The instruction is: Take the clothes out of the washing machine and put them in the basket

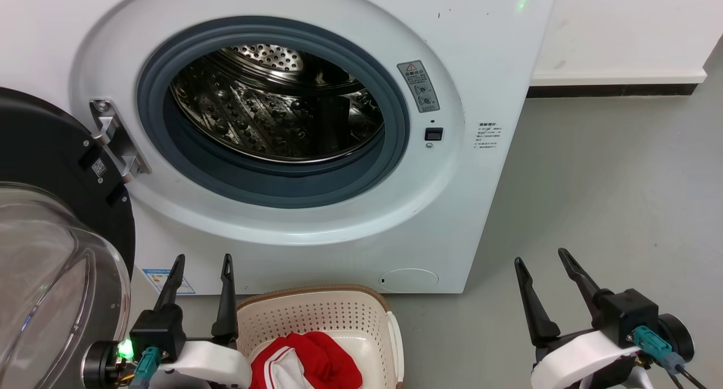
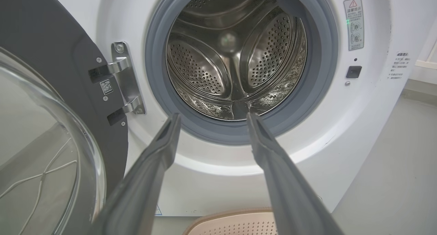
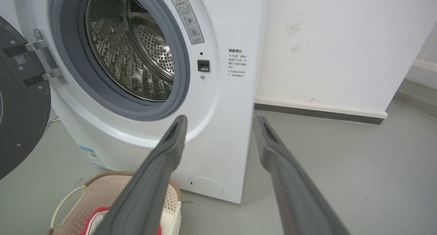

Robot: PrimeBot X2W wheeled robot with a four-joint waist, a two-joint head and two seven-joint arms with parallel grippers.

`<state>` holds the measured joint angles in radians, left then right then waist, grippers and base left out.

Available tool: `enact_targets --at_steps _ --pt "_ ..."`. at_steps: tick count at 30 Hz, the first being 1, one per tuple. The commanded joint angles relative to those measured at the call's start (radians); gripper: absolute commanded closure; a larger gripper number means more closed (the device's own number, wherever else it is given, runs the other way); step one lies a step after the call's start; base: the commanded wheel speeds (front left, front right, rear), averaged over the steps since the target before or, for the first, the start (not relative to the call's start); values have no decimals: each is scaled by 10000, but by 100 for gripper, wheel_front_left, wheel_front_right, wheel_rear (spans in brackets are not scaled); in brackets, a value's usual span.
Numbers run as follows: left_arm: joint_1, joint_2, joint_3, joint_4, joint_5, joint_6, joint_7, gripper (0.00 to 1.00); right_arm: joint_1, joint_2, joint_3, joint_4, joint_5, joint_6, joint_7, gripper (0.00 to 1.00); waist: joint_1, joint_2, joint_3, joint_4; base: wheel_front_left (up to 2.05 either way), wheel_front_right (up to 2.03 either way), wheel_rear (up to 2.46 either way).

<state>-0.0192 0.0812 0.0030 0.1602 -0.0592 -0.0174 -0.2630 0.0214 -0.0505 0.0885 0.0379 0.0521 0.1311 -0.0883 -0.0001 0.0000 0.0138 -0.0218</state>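
Large white front-loading washing machine [image 1: 486, 208]: stands on the grey floor [image 1: 610, 208], with the white wall [image 1: 621, 27] behind it and to its right.
Black-rimmed glass door [image 1: 51, 152]: hinged on the robot's left of the drum mouth, swung wide.
Cream perforated plastic basket [image 1: 316, 292]: on the floor just before the machine, below the mouth.
Red fabric clothes with white trim [image 1: 327, 361]: in the basket.
Left gripper [image 1: 203, 259]: just left of the basket.
Right gripper [image 1: 539, 255]: well to the right, over the floor.

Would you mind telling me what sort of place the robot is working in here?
Probably a laundry corner of a plain room: a white front-loading washing machine, a cream basket holding red clothes, and a grey floor.
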Motion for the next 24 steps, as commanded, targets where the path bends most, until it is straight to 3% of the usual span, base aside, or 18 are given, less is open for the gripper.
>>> enact_targets --at_steps 1,3,4,7,24 --pt "108 30 -16 -34 -51 43 -14 0 72 7 -3 -38 34 -7 -51 0 1 0 -5 2 0 0 0" --pt "114 34 -30 -65 -78 47 -15 0 71 7 -4 -52 41 -7 -48 0 1 0 -7 5 0 0 0" --pt "0 13 -12 -44 -65 10 0 100 12 0 0 -15 15 0 0 100 1 0 -7 5 0 0 0" --pt "-79 -13 94 202 -271 -20 111 100 131 2 53 66 223 0 -20 100 1 0 -7 7 0 0 0" --pt "-259 -81 306 306 -3908 -281 972 100 -282 -240 -177 559 4177 -1 249 100 1 0 -22 39 0 0 0"
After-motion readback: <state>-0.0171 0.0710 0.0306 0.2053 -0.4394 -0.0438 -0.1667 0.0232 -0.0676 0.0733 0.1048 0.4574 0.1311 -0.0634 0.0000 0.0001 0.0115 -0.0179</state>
